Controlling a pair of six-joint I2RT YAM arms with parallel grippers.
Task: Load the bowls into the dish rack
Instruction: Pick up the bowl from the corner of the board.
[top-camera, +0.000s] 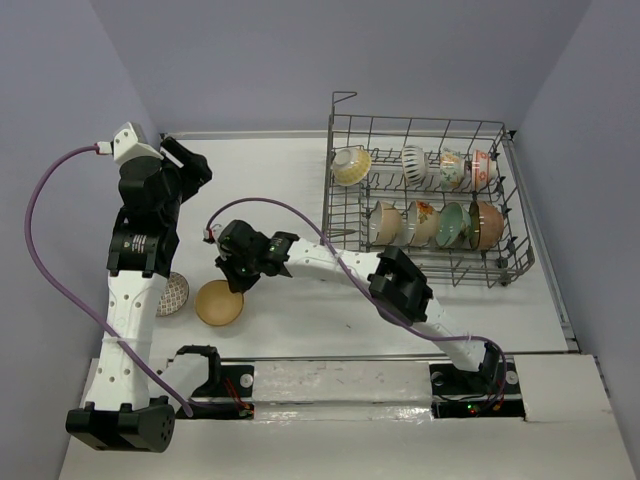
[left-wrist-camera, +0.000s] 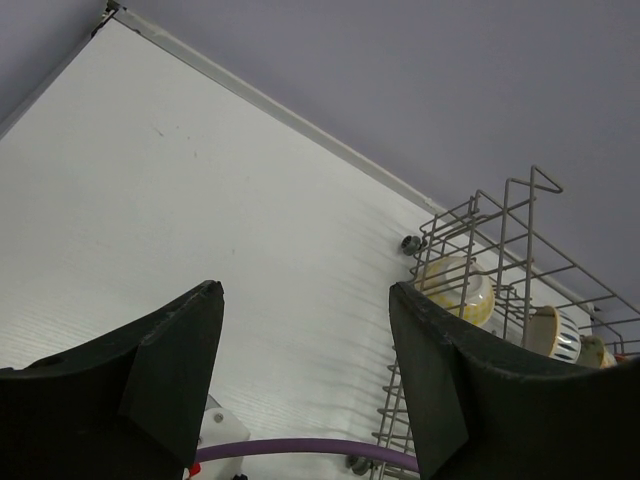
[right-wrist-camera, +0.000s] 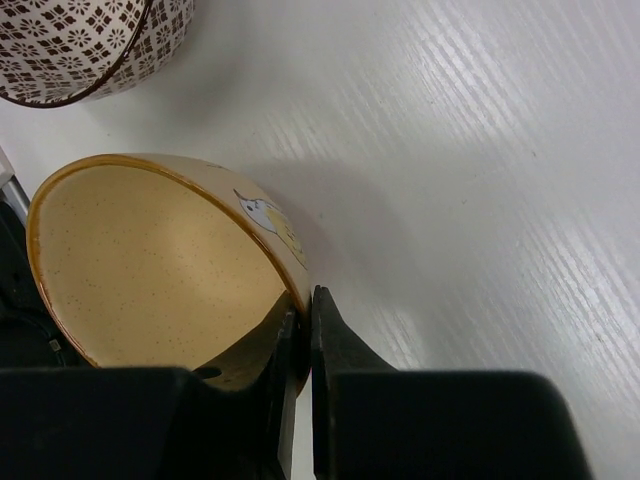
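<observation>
Right fingers (right-wrist-camera: 335, 350) clamp the rim of the tan bowl (right-wrist-camera: 150, 270), one inside, one outside, a grip that suits standing it on edge later. Bowl sits tilted on the surface (top-camera: 280, 180), well apart from the dish rack (top-camera: 420, 120). Left fingers (left-wrist-camera: 170, 360) spread wide, empty, raised clear.
</observation>
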